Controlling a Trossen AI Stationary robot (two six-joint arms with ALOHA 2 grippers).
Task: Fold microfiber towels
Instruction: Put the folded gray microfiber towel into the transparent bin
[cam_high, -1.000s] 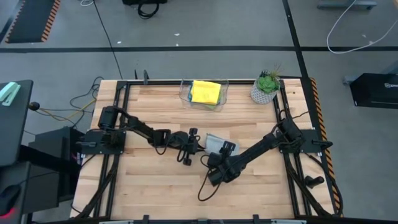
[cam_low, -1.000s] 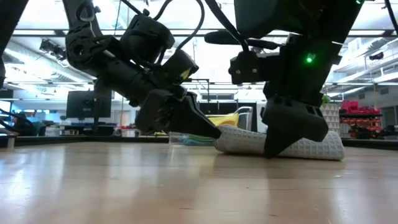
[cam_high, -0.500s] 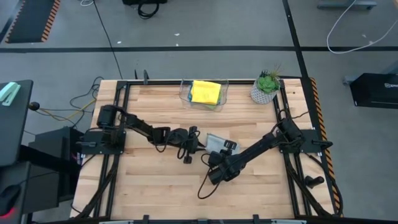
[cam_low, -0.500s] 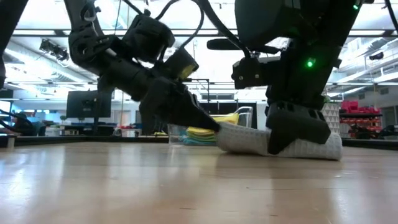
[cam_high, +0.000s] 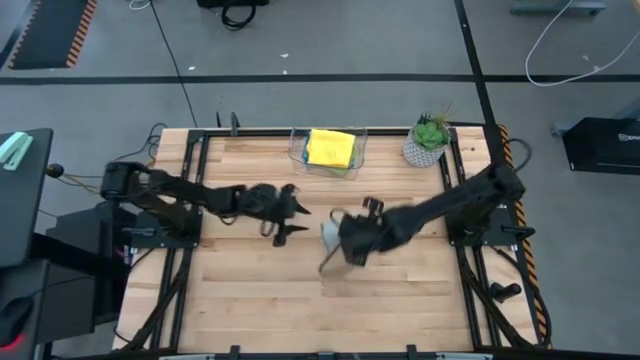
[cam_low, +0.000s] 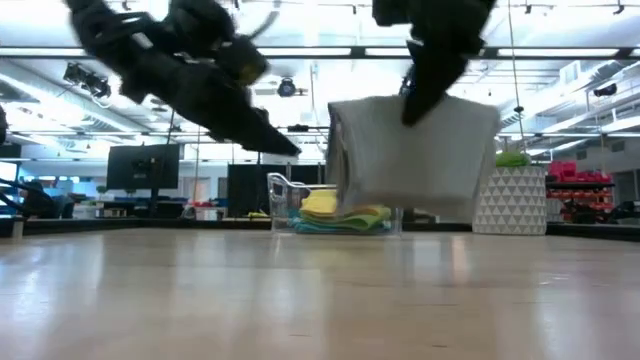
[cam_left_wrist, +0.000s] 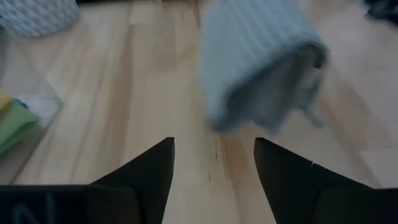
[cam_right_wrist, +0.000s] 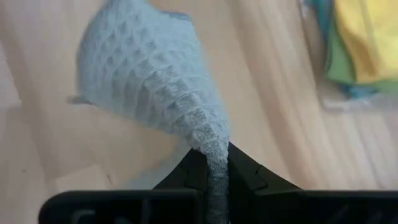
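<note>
A folded grey microfiber towel hangs in the air over the middle of the table, with my right gripper shut on its top. In the high view the towel shows just left of that gripper. My left gripper is open with nothing between its fingers, a little to the towel's left and apart from it. A yellow towel lies on top of a green one and a light blue one in a clear bin at the far edge. My right gripper pinches a bunched ridge at the folded towel's upper edge between its two fingers. The fingers come from above, slanting down. The towel hangs below them in several layers, slack and clear of the table.
A potted plant in a white patterned pot stands at the far right corner, right of the bin. Bare wooden tabletop lies in front of both arms. Black frame rails run along the table's sides.
My right gripper has risen with the grey towel, which lay on the table and now hangs clear of it, shifted a little toward the left. My left gripper has let go of the towel's left end, risen and drawn back toward the table's left edge.
</note>
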